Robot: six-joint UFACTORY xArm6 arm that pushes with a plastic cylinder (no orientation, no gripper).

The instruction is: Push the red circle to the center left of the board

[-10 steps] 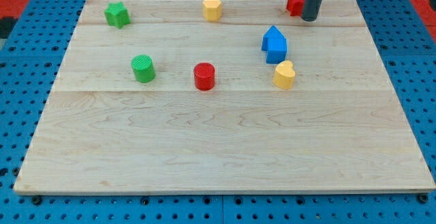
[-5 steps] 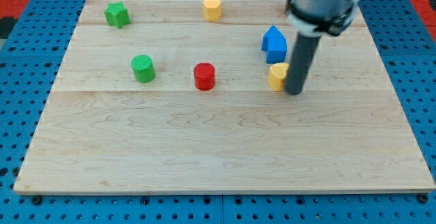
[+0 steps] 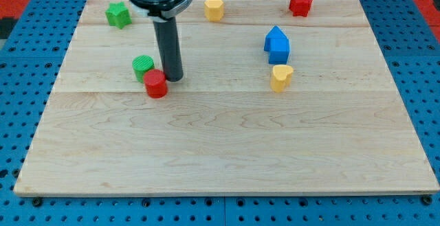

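1. Red circle (image 3: 156,84) sits left of the board's (image 3: 227,157) middle, a little above mid-height, touching or almost touching the green circle (image 3: 143,67) at its upper left.
2. My tip (image 3: 172,78) stands just to the red circle's right and slightly above it, touching or nearly so. There are no jaws on this arm: it ends in a plain rod that holds nothing and can only push.
3. Risk: the green circle lies right on the upper-left side of the red one. A push aimed leftward from where my tip stands could drive both together, or the red circle could roll off the green one and slide down toward the view's bottom.
4. Risk: the tip bears on the upper right of a round block, so an off-centre push would likely let it slip round the rod instead of going straight left.
5. The red circle is a short upright cylinder with its flat face up. It has no long axis across the board and points no particular way.
6. The green star (image 3: 118,14), yellow block (image 3: 214,8), red star (image 3: 300,3), blue block (image 3: 277,44) and yellow heart (image 3: 280,77) lie well apart from it.
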